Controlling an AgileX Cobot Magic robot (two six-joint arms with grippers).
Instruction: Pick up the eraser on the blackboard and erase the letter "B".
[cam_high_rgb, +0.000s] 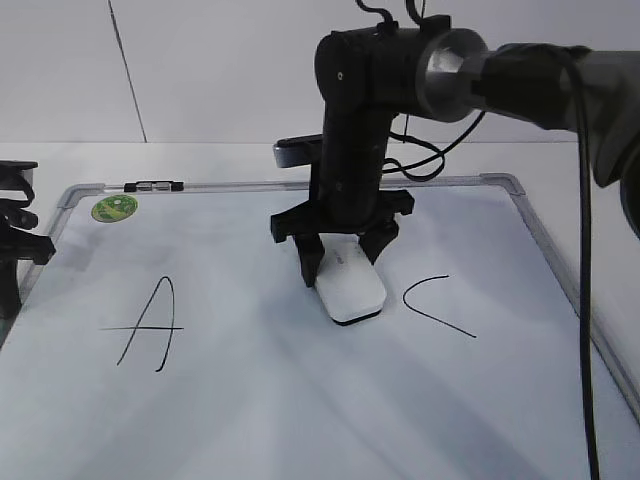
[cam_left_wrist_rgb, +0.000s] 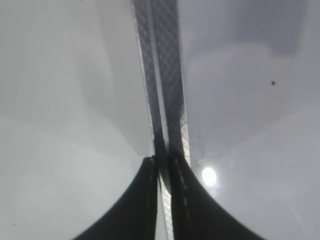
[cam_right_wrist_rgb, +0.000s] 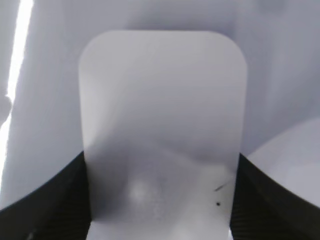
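Note:
The white eraser (cam_high_rgb: 350, 286) lies flat on the blackboard (cam_high_rgb: 300, 410), between the black "A" (cam_high_rgb: 150, 322) and the "C" (cam_high_rgb: 436, 305). My right gripper (cam_high_rgb: 341, 256) stands over its far end, with a finger on each long side, shut on it. In the right wrist view the eraser (cam_right_wrist_rgb: 162, 120) fills the space between the two black fingers (cam_right_wrist_rgb: 161, 200). No letter "B" shows; the spot between "A" and "C" is covered by the eraser and gripper. My left gripper (cam_high_rgb: 14, 250) rests at the board's left edge, shut and empty (cam_left_wrist_rgb: 165, 167).
A green round sticker (cam_high_rgb: 114, 208) and a small black-and-silver marker (cam_high_rgb: 152, 186) sit at the board's far left corner. The grey board frame (cam_left_wrist_rgb: 167, 75) runs under my left gripper. My right arm and its cables (cam_high_rgb: 585, 250) hang over the right side.

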